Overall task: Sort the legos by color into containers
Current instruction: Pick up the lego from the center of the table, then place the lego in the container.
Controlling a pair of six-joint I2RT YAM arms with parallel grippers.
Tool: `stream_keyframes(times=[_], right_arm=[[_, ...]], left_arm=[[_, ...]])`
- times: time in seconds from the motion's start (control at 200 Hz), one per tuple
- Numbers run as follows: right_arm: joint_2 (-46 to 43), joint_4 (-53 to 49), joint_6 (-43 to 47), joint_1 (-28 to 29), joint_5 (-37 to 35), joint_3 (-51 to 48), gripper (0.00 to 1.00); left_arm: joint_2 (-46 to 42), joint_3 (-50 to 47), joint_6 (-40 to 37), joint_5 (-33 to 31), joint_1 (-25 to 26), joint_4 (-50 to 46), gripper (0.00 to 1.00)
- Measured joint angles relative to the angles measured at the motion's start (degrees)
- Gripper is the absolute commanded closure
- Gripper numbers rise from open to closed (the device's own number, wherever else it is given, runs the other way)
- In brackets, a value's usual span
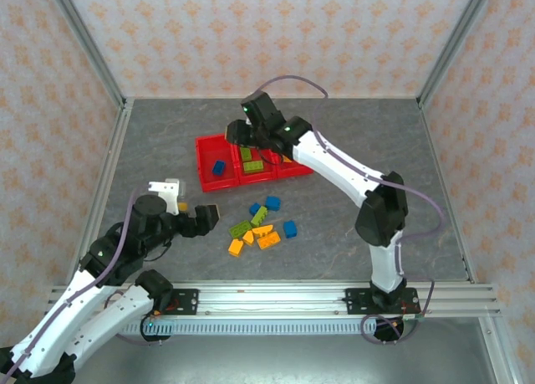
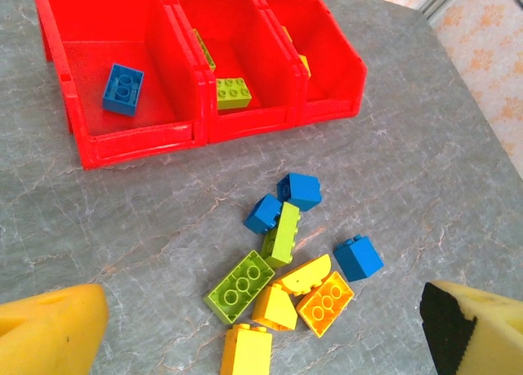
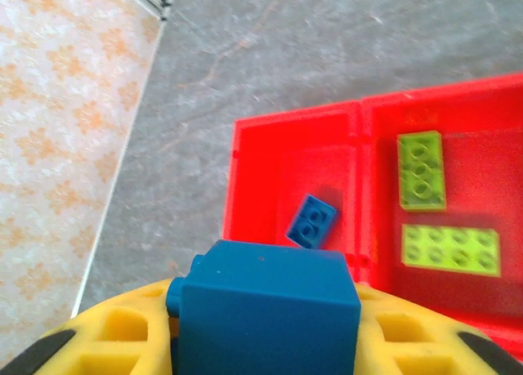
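My right gripper (image 3: 265, 346) is clamped on a blue brick (image 3: 265, 297). The end bin (image 3: 237, 187) of the containers, already holding a blue lego (image 3: 311, 221), lies just ahead and below, so I judge a short advance precedes release

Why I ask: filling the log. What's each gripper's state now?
Left gripper: open, holding nothing.
Right gripper: closed on a blue lego.
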State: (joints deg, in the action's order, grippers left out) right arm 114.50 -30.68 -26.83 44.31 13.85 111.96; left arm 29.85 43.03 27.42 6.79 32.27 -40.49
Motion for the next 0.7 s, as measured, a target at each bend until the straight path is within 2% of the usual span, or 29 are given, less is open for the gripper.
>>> stream_keyframes(times=[0.26, 0.445, 0.701], right_arm=[[13.6, 1.4, -0.6, 0.0, 5.3, 10.5, 0.70], [19.9, 3.5, -1.9, 0.0, 8.6, 12.9, 0.69], [25.1, 5.1, -3.6, 0.0, 10.3, 15.5, 0.51]], left_arm=[[-0.5, 0.0, 0.0, 0.0, 0.0, 0.0, 0.01], [-0.5, 0.0, 0.1, 0.0, 0.0, 0.0, 0.01], [-0.5, 0.0, 0.2, 0.0, 0.0, 0.0, 0.01]])
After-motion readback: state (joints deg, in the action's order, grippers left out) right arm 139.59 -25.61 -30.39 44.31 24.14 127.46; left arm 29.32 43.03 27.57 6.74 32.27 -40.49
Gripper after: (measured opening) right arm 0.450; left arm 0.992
